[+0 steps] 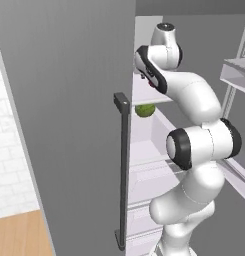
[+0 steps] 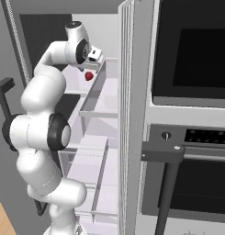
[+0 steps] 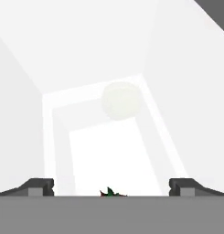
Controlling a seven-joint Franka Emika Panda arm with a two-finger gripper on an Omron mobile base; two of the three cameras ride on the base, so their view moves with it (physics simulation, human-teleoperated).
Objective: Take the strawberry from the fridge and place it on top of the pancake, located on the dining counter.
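Jaws wide open w/ strawberry seemingly just below gripper in fridge; misaligned closing may nudge it away.

The fridge door looks smooth, matt grey. Its handle is dark and dull. The shelves look smooth, white, a bit see-through.
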